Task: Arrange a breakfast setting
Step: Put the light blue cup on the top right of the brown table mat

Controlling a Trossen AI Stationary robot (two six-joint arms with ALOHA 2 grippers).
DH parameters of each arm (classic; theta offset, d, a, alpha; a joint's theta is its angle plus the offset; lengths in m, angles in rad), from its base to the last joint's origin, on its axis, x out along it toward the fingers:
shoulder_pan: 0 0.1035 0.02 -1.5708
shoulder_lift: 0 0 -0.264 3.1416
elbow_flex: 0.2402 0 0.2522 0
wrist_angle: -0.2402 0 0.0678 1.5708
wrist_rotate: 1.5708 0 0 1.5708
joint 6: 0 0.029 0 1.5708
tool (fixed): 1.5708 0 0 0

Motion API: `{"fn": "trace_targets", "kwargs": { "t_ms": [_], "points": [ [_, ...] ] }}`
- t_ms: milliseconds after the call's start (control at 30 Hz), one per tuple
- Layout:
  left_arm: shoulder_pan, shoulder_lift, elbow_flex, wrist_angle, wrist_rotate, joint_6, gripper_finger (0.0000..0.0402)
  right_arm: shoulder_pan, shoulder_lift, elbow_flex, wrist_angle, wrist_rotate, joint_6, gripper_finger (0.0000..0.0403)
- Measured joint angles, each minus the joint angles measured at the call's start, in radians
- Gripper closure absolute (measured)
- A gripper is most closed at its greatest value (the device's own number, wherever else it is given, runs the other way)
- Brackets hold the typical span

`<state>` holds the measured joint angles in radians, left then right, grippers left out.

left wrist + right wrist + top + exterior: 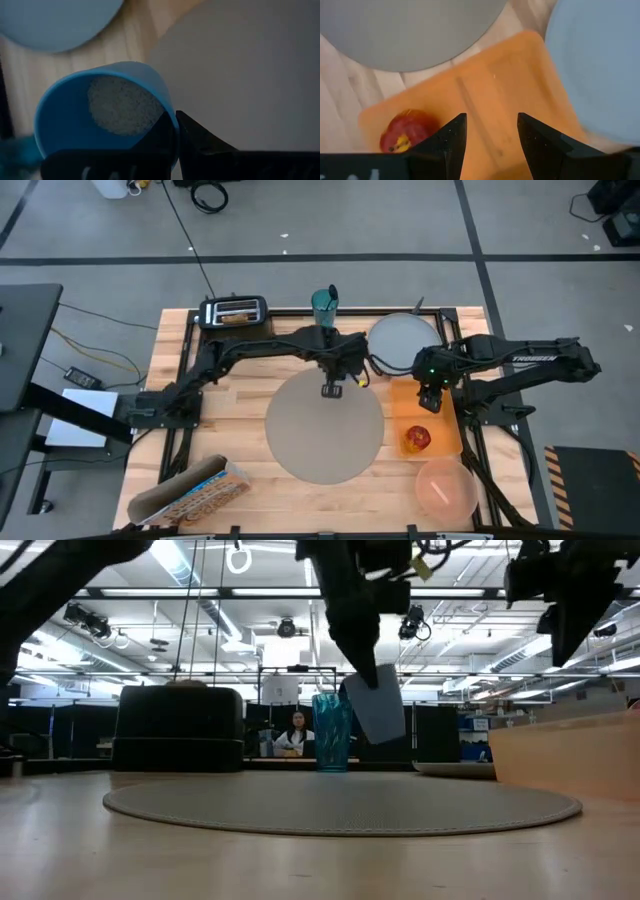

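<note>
My left gripper (pixel 332 387) is shut on the small light-blue cup (pixel 376 706) above the far edge of the round grey-beige placemat (pixel 325 425). My right gripper (pixel 490 127) is open and empty above the orange tray (pixel 432 415), short of the red apple (pixel 418 438) that lies in that tray. The grey plate (pixel 403 340) lies on the table at the far right. The translucent pink bowl (pixel 445 486) stands at the near right. A toast slice (pixel 236 311) sticks out of the black toaster (pixel 233 312). The spoon does not plainly show. My left gripper holds the cup by its rim wall (pixel 171 131), one finger inside the cup and one finger (pixel 205 147) outside. The fingers come from above, pointing down. The cup hangs tilted below them, lifted clear of the placemat (pixel 340 805).
A cereal box (pixel 190 492) lies at the near left corner. A teal glass (pixel 324 306) stands at the far edge beside the toaster. A person (pixel 297 735) sits in the room behind the table.
</note>
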<state>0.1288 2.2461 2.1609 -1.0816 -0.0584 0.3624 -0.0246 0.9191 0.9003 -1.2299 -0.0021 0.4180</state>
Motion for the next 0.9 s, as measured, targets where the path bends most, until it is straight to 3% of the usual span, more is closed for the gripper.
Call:
{"fn": "trace_targets", "kwargs": {
  "t_ms": [167, 367, 500, 900],
  "points": [
    [-0.009, 0.035, 0.004, -0.009, 0.000, 0.185, 0.0387, 0.045, -0.024, 0.054, -0.079, 0.000, 0.062, 0.0220],
    [-0.016, 0.058, 0.005, 0.011, -0.001, 0.260, 0.0387, 0.058, -0.021, 0.125, -0.085, 0.030, 0.062, 0.0220],
    [-0.016, 0.078, 0.004, 0.004, -0.001, 0.265, 0.0387, 0.058, -0.021, 0.132, -0.066, 0.095, 0.101, 0.0220],
    [-0.016, 0.082, 0.003, -0.037, -0.010, 0.224, 0.0386, 0.058, 0.004, 0.132, 0.012, 0.135, 0.124, 0.0216]
  ]
}}
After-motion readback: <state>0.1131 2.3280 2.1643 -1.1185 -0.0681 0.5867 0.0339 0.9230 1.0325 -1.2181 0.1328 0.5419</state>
